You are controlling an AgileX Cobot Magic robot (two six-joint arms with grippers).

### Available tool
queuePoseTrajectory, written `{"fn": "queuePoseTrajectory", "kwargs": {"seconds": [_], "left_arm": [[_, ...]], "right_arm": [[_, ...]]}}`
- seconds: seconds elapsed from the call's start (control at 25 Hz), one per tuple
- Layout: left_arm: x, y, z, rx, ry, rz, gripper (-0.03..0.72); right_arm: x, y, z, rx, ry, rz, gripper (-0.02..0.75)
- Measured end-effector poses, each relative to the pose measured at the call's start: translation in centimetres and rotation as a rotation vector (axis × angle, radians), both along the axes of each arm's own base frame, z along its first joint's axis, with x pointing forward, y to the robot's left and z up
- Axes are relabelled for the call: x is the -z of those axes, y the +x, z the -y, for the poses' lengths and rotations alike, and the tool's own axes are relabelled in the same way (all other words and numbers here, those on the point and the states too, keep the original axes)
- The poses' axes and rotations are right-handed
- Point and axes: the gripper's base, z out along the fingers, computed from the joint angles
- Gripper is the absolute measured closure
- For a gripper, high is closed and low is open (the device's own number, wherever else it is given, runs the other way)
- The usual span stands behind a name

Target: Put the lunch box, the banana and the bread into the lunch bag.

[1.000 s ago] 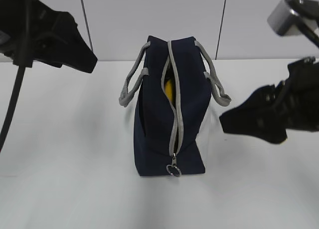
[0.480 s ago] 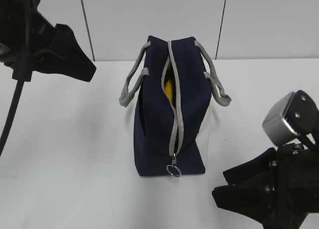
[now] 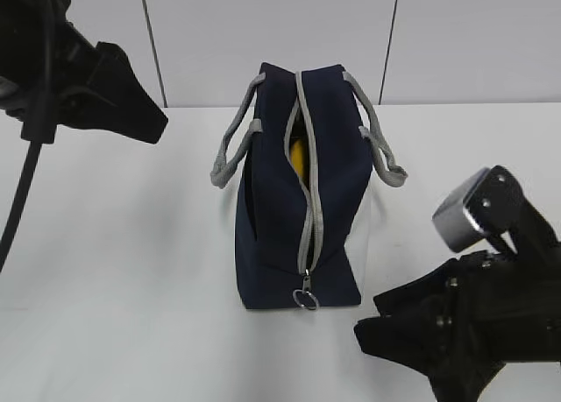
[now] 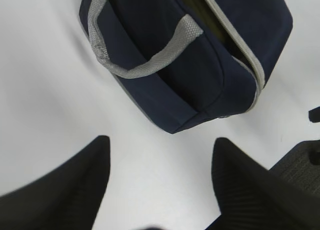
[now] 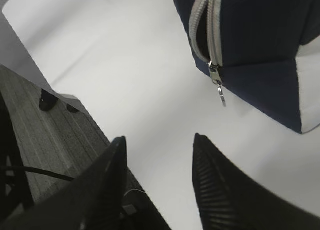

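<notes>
The navy lunch bag (image 3: 272, 209) stands upright mid-table, its grey zipper partly open at the top. The yellow banana (image 3: 298, 157) shows through that gap. The lunch box and the bread are hidden. The zipper's ring pull (image 3: 306, 299) hangs at the bag's near end (image 5: 221, 95). My left gripper (image 3: 156, 120) hovers high to the left of the bag, open and empty (image 4: 160, 142), above bare table short of the bag (image 4: 200, 79). My right gripper (image 3: 366, 330) is low by the bag's near right corner, open and empty (image 5: 158, 138), short of the ring pull.
Grey webbing handles (image 3: 230, 152) droop on both sides of the bag. The white table (image 3: 131, 262) meets a pale panelled wall (image 3: 263, 25) behind. A dark grey ridged surface (image 5: 60, 135) lies beyond the table's edge near the right gripper.
My right arm has dropped from beside the bag's right side to the near right corner, and its jaws have narrowed. The left arm has barely moved. The bag is unchanged.
</notes>
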Motion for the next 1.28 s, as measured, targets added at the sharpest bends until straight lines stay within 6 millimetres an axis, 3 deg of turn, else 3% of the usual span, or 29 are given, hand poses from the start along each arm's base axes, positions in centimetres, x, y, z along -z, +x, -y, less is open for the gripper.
{"fn": "queuePoseTrajectory", "kwargs": {"seconds": [0.2, 0.52, 0.8, 1.2, 1.28], "left_arm": [[0.0, 0.0, 0.0, 0.0, 0.001, 0.0, 0.243], [0.1, 0.0, -0.1, 0.002, 0.014, 0.001, 0.243], [0.1, 0.0, -0.1, 0.002, 0.021, 0.002, 0.244], [0.1, 0.0, -0.2, 0.003, 0.027, 0.001, 0.244], [0.1, 0.0, -0.2, 0.004, 0.03, 0.001, 0.244]], "right_arm": [[2.7, 1.3, -0.4, -0.133, -0.113, 0.096, 0.401], [6.2, 3.6, -1.6, -0.241, -0.122, 0.14, 0.4], [7.7, 5.9, -2.4, -0.246, -0.128, 0.117, 0.401], [8.0, 7.5, -3.0, -0.254, -0.138, 0.139, 0.403], [8.3, 7.7, -3.0, -0.253, -0.141, 0.133, 0.433]]}}
